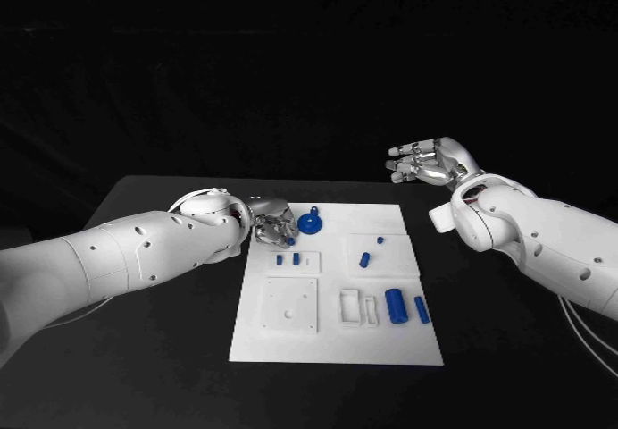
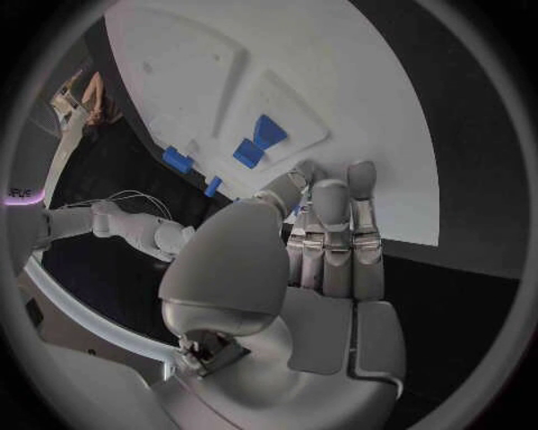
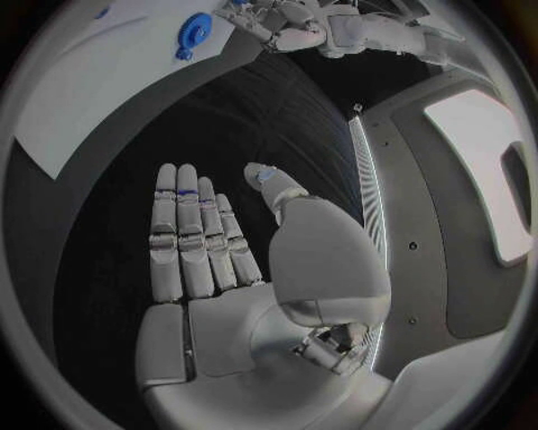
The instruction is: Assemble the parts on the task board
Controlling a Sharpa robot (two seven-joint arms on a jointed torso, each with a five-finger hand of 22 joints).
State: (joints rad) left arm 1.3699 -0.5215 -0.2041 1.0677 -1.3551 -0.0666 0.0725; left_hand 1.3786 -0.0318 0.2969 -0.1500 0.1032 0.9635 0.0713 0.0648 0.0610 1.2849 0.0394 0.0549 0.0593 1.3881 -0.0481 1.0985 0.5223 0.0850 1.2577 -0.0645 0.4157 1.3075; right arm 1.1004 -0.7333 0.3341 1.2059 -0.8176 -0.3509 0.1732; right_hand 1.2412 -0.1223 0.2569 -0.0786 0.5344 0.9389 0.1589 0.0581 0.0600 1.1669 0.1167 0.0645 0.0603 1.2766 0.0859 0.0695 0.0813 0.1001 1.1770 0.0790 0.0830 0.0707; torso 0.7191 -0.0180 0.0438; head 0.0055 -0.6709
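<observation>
The white task board lies in the middle of the black table. On it are a round blue gear-like part, two small blue pieces in a raised block, a blue peg, a tiny blue piece, a blue cylinder and a blue pin. My left hand hovers at the board's far left edge, just left of the gear-like part, holding nothing. In the left wrist view its fingers are curled in towards the thumb over the board near the two blue pieces. My right hand is raised beyond the far right corner, fingers spread and empty.
White raised blocks and slotted fixtures stand on the board's near half. Bare black table surrounds the board on every side. In the right wrist view the gear-like part and my left hand appear far off.
</observation>
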